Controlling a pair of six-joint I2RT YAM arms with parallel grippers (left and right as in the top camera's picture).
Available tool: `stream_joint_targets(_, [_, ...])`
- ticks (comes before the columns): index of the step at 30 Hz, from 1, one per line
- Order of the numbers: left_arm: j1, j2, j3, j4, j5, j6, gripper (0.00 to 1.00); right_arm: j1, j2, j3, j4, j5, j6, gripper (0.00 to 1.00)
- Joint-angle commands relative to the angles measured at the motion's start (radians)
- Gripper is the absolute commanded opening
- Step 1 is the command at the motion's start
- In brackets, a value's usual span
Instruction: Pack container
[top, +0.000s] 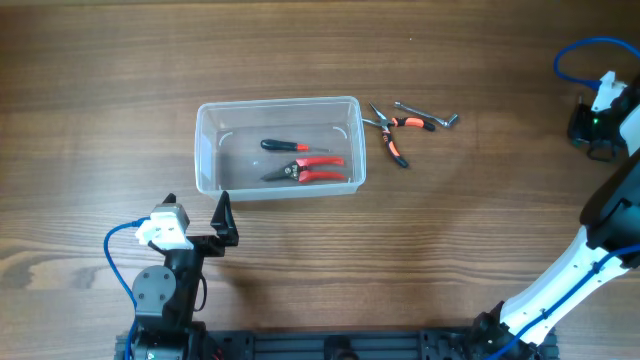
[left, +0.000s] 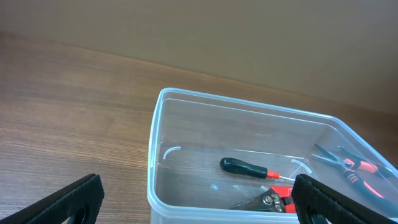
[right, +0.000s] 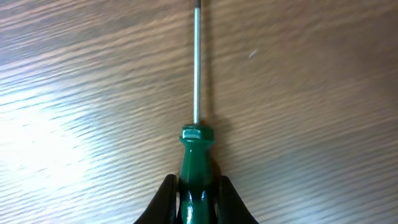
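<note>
From where I stand, no word, label, brand mark or number can be read anywhere. The clear plastic rectangular container (top: 204, 150) near the middle of the tabletop shows plain walls. The glossy green-handled screwdriver (right: 197, 168) carries no legible print on its handle or shaft.

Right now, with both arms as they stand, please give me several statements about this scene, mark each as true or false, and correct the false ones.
1. The container holds two tools, a black-handled screwdriver and red-handled cutters. True.
2. The right gripper is empty. False: it is shut on a green screwdriver.
3. The left gripper is open. True.
4. The orange-handled pliers lie inside the container. False: they lie on the table, beside the container.
</note>
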Motion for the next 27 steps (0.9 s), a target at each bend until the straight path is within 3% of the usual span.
stream_joint_targets(1, [0.006,0.003,-0.004,-0.001,-0.003,-0.009,1.00,0.061,-0.035,-0.013,-0.077,-0.151,0.099,0.04])
stream_joint_targets(7, [0.006,0.003,-0.004,-0.001,-0.003,-0.009,1.00,0.234,-0.140,-0.013,-0.183,-0.264,0.116,0.04])
stream_joint_targets(11, [0.006,0.003,-0.004,-0.001,-0.003,-0.009,1.00,0.438,-0.264,-0.012,-0.224,-0.312,0.115,0.04])
stream_joint_targets(13, [0.006,0.003,-0.004,-0.001,-0.003,-0.009,1.00,0.613,-0.369,-0.012,-0.214,-0.288,0.097,0.04])
stream_joint_targets(16, [0.006,0.003,-0.004,-0.001,-0.003,-0.009,1.00,0.805,-0.447,-0.012,-0.190,-0.199,-0.019,0.04])
stream_joint_targets(20, [0.006,0.003,-0.004,-0.001,-0.003,-0.009,1.00,1.063,-0.443,-0.017,-0.180,0.023,-0.293,0.04])
stream_joint_targets(27, [0.006,0.003,-0.004,-0.001,-0.003,-0.009,1.00,1.264,-0.265,-0.020,-0.161,0.157,-0.459,0.04])
